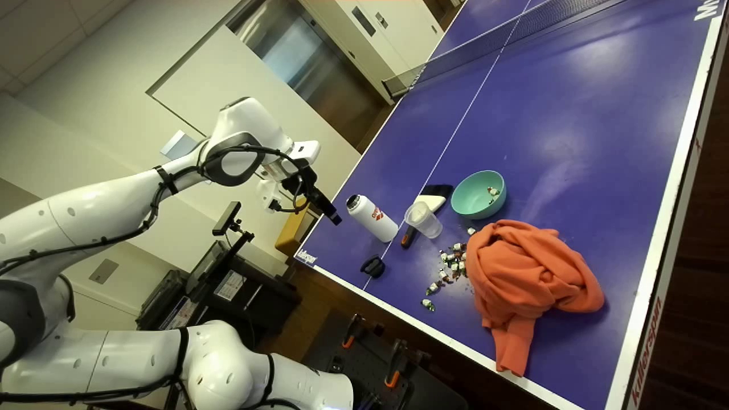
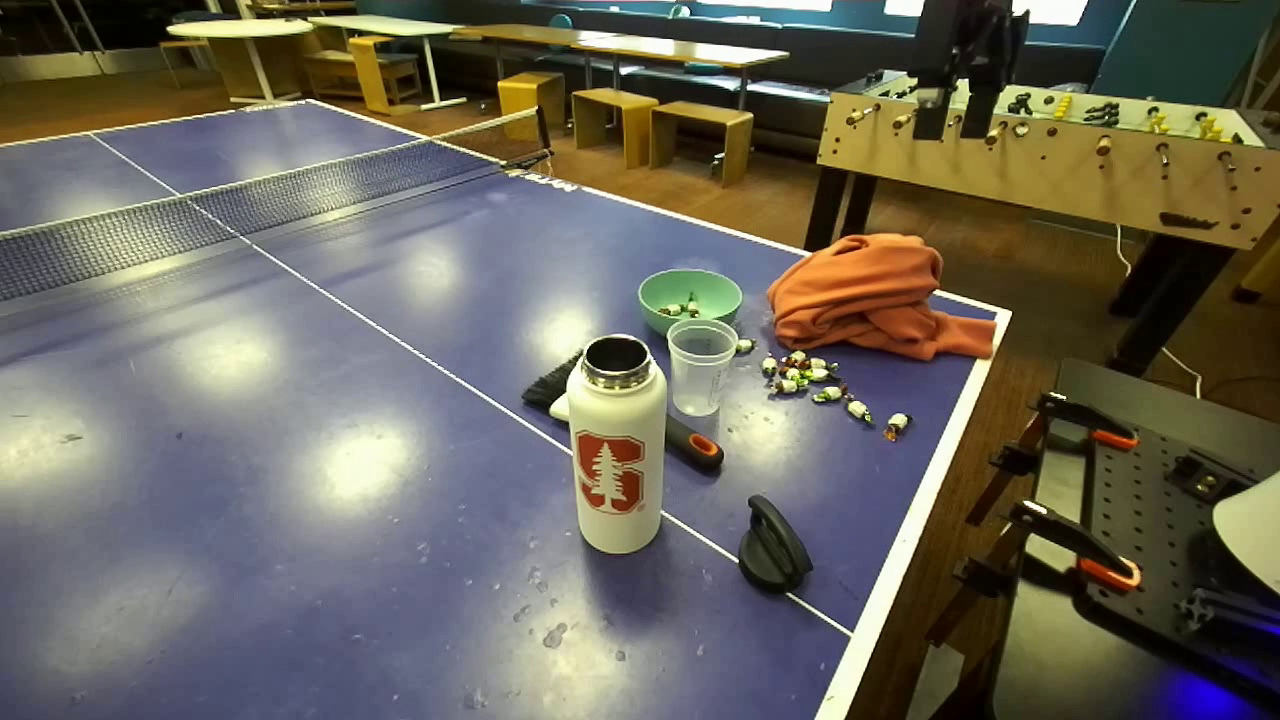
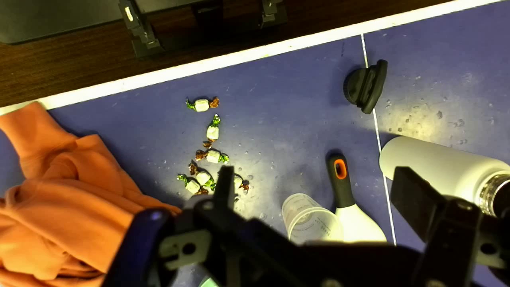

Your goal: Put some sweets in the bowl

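The teal bowl (image 1: 468, 196) stands on the table in both exterior views (image 2: 690, 284) and holds a few wrapped sweets (image 1: 494, 192). Only a sliver of the bowl (image 3: 208, 283) shows at the bottom of the wrist view. Several loose sweets with white, green and brown wrappers lie in a scattered group on the table (image 1: 454, 265), also in an exterior view (image 2: 797, 372) and the wrist view (image 3: 212, 156). My gripper (image 1: 335, 218) is high above the table, apart from the sweets and bowl. Its fingers (image 3: 314, 175) are wide apart with nothing between them.
An orange sweatshirt (image 1: 529, 279) lies beside the sweets. A white bottle (image 2: 618, 460), a clear plastic cup (image 2: 700, 370) and a brush with a black handle (image 3: 340, 183) are near the bowl. A black lid (image 2: 775, 548) lies near the table edge. A net crosses the table (image 2: 330, 195).
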Robot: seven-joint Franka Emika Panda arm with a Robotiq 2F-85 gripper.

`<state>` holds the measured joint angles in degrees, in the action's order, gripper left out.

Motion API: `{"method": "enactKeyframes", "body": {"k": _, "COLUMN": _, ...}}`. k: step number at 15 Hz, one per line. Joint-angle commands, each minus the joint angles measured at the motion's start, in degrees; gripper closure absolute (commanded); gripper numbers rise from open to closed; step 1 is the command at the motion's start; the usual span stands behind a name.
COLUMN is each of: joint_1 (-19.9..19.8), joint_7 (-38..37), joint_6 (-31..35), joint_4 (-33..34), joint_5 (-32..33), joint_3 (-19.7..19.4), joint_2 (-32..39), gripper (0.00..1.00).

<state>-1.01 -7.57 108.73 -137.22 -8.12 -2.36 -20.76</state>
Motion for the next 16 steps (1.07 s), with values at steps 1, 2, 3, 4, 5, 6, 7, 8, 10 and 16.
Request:
{"method": "enactKeyframes", "body": {"k": 1, "joint_1": -1.16, "joint_7": -3.53, "joint_6": 6.86, "joint_4": -1.13, "joint_5": 0.69, "joint_3": 1.50, "joint_2": 1.24, "gripper": 0.00}}
{"method": "enactKeyframes", "body": {"k": 2, "joint_1": -1.16, "joint_7": -4.40, "joint_6": 9.56, "joint_4": -1.56, "joint_5": 0.46, "joint_3": 1.65, "joint_2": 2.86, "gripper": 0.00}}
{"method": "enactKeyframes", "body": {"k": 3, "joint_1": -1.31, "joint_7": -5.69, "joint_6": 14.41, "joint_4": -3.08, "joint_5": 0.91, "joint_3": 2.02, "joint_2": 4.34, "gripper": 0.00}}
{"method": "enactKeyframes", "body": {"k": 4, "joint_1": -1.37, "joint_7": -6.43, "joint_6": 18.29, "joint_4": -4.30, "joint_5": 1.48, "joint_3": 2.18, "joint_2": 5.66, "gripper": 0.00}}
{"method": "enactKeyframes", "body": {"k": 5, "joint_1": -1.62, "joint_7": -7.54, "joint_6": 22.99, "joint_4": -5.80, "joint_5": 2.33, "joint_3": 2.27, "joint_2": 7.54, "gripper": 0.00}}
{"method": "enactKeyframes", "body": {"k": 6, "joint_1": -1.80, "joint_7": -8.24, "joint_6": 26.28, "joint_4": -6.79, "joint_5": 2.79, "joint_3": 2.07, "joint_2": 9.58, "gripper": 0.00}}
{"method": "enactKeyframes", "body": {"k": 7, "joint_1": -2.24, "joint_7": -9.82, "joint_6": 29.80, "joint_4": -7.81, "joint_5": 3.93, "joint_3": 2.05, "joint_2": 11.58, "gripper": 0.00}}
{"method": "enactKeyframes", "body": {"k": 8, "joint_1": -2.55, "joint_7": -11.01, "joint_6": 32.76, "joint_4": -8.70, "joint_5": 4.81, "joint_3": 1.79, "joint_2": 13.62, "gripper": 0.00}}
{"method": "enactKeyframes", "body": {"k": 10, "joint_1": -3.17, "joint_7": -13.41, "joint_6": 37.65, "joint_4": -10.07, "joint_5": 6.91, "joint_3": 1.21, "joint_2": 17.65, "gripper": 0.00}}
{"method": "enactKeyframes", "body": {"k": 16, "joint_1": -2.68, "joint_7": -13.16, "joint_6": 39.09, "joint_4": -10.20, "joint_5": 7.79, "joint_3": 0.06, "joint_2": 20.98, "gripper": 0.00}}
